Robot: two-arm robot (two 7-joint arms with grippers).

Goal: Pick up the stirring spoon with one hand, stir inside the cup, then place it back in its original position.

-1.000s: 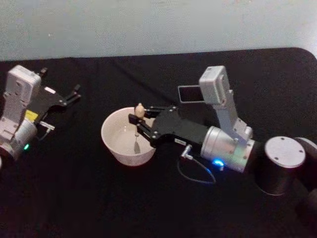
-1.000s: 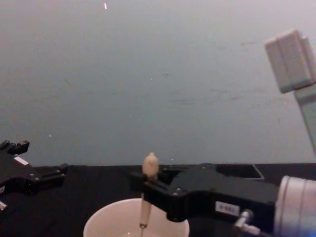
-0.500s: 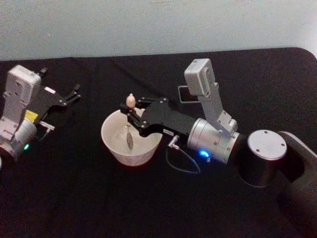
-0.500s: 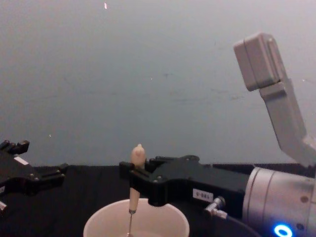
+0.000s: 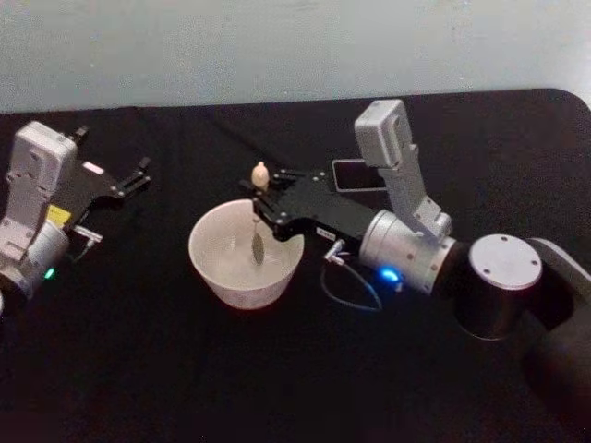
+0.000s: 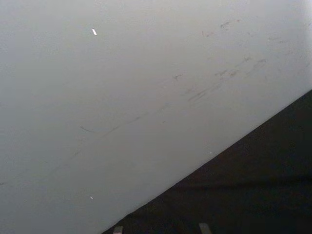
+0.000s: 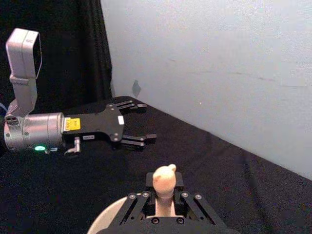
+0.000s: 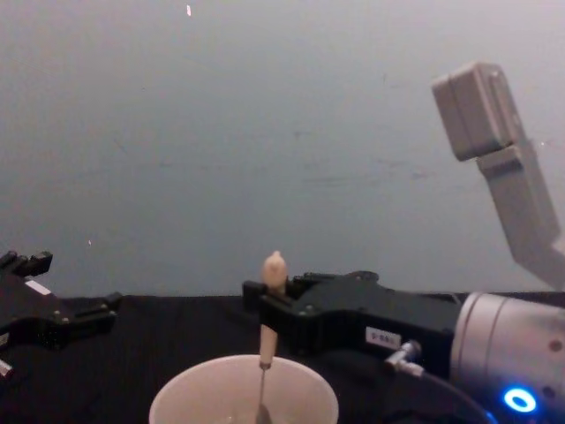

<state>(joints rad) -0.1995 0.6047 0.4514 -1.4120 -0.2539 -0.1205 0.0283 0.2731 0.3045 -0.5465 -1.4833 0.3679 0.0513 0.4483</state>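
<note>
The cream-white cup sits on the black table left of centre; its rim shows low in the chest view. My right gripper reaches in from the right and is shut on the stirring spoon by its cream-beige handle. The spoon hangs upright, its thin shaft and small bowl down inside the cup. In the right wrist view the handle stands between the closed fingers. The dark grey holder stands behind the right arm, partly hidden. My left gripper rests open at the far left.
The black tabletop ends at a pale wall behind. A thin cable loops off the right wrist just right of the cup. The right arm's large dark joint sits at the right.
My right gripper has carried the spoon from the cup's left part back toward its right, far side, still dipped inside. The left arm has not moved.
</note>
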